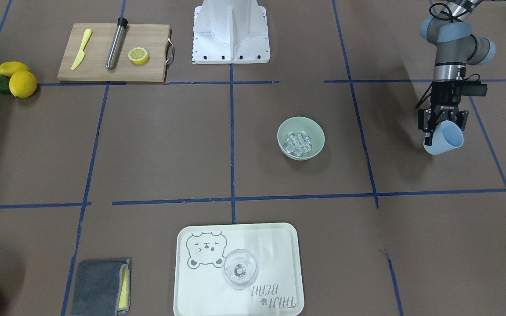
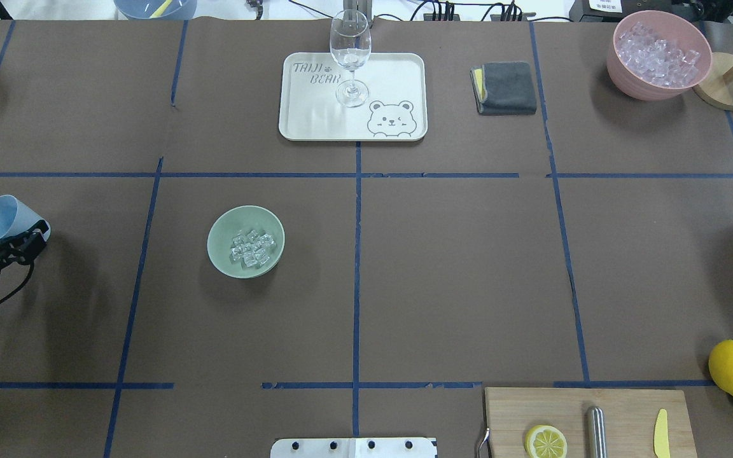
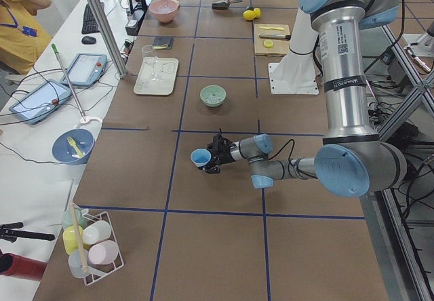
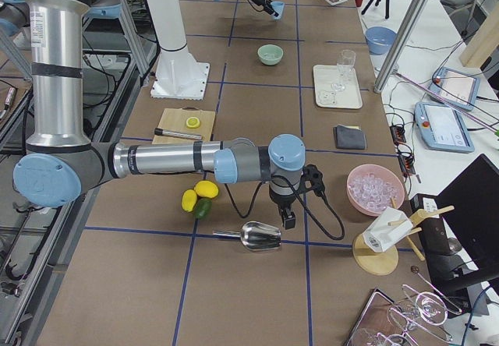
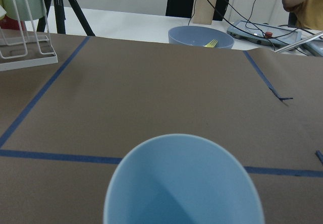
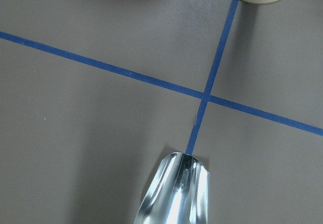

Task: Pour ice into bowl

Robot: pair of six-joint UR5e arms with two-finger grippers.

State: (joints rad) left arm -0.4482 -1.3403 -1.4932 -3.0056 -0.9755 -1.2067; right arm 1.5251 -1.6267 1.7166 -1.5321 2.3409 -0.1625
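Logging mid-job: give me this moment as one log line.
ice: in bowl | left gripper: shut on light blue cup, empty, tilted, off to bowl's side | right gripper: at metal scoop, grip unclear

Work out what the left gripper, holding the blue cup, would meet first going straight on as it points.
Most likely the bare table: ahead of the left gripper and its cup nothing stands, though its tilt is hard to judge.

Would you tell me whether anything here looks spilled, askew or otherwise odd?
Nothing stands out. The ice lies wholly inside the bowl, with none on the table around it, and the left gripper holds the light blue cup, tilted and empty-looking.
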